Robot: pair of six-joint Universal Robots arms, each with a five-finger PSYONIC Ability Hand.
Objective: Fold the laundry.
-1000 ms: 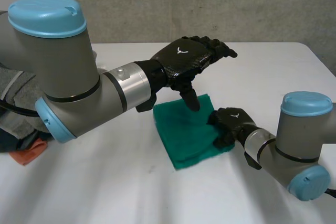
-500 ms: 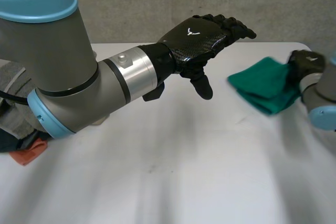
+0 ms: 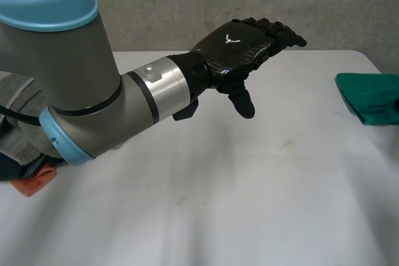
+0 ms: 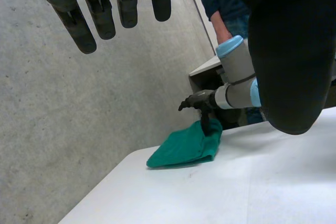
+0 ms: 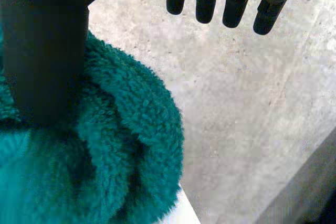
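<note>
Green cloth (image 3: 369, 98) has slid right, to the edge of the table (image 3: 280, 185)

We are seeing soft, even light falling from above on the white bench (image 3: 249, 204), which is showing bright. The left hand (image 3: 240, 40) is catching a faint sheen on its back. A thin dark shadow is lying under the green cloth (image 4: 184, 148), and the right hand (image 5: 42, 40) is reading as a dark shape against the pale concrete wall (image 5: 236, 103).

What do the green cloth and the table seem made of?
Green cloth: likely fleece or terry, matte, judging by its thick fuzzy pile. Table: smooth white top with faint sheen, perhaps laminate or painted board; can't tell which.
</note>
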